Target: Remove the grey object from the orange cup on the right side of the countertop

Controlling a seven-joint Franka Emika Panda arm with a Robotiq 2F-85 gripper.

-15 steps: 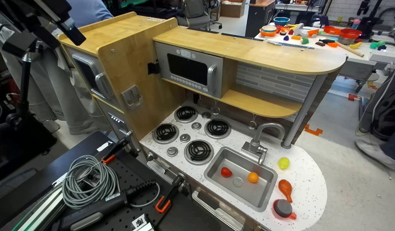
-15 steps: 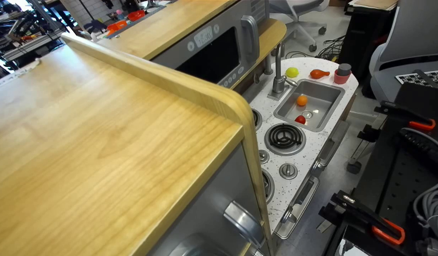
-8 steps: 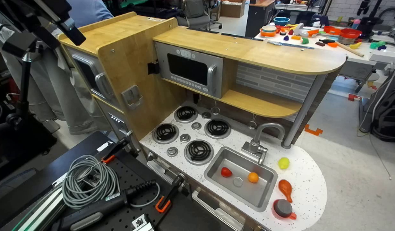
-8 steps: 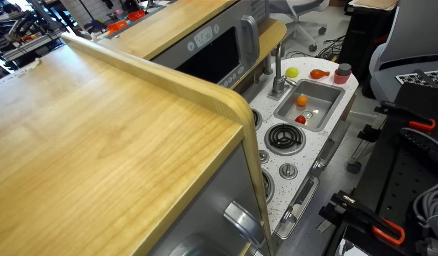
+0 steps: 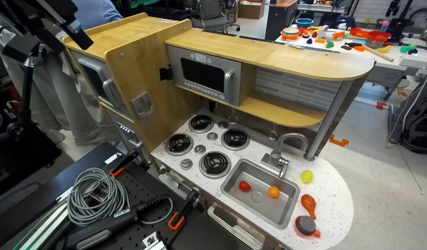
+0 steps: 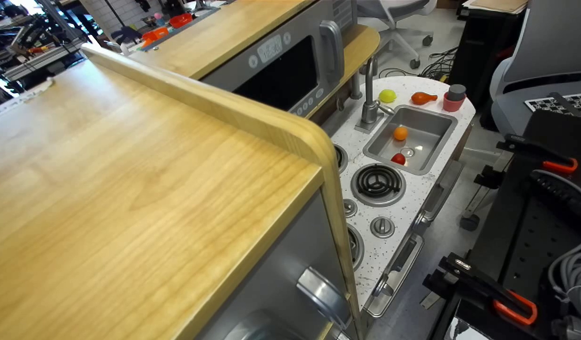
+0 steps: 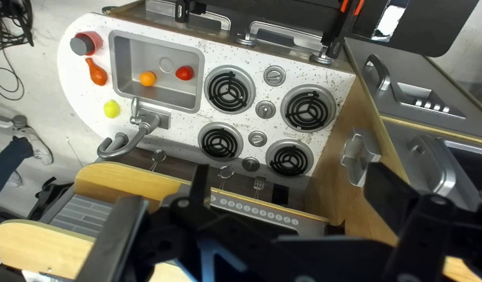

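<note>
Looks like the approach, with pincer [image 7: 286, 174] spread wide and empty, and next calls for crossing to the rounded end of the tabletop [image 5: 333, 201] and clasping the exposed top of the grey object [image 6: 457, 92] in the orange cup [image 6: 452, 104].

Object [image 6: 456, 91] in cup [image 6: 452, 105], on countertop [image 5: 333, 196], beside sink [image 5: 268, 212]

above grey object [image 5: 306, 225] — free room | orange-brown toy [image 5: 308, 205] just beside orange cup [image 6: 452, 104] | faucet [image 5: 276, 154] — arches up beside sink [image 5: 259, 182]
</note>
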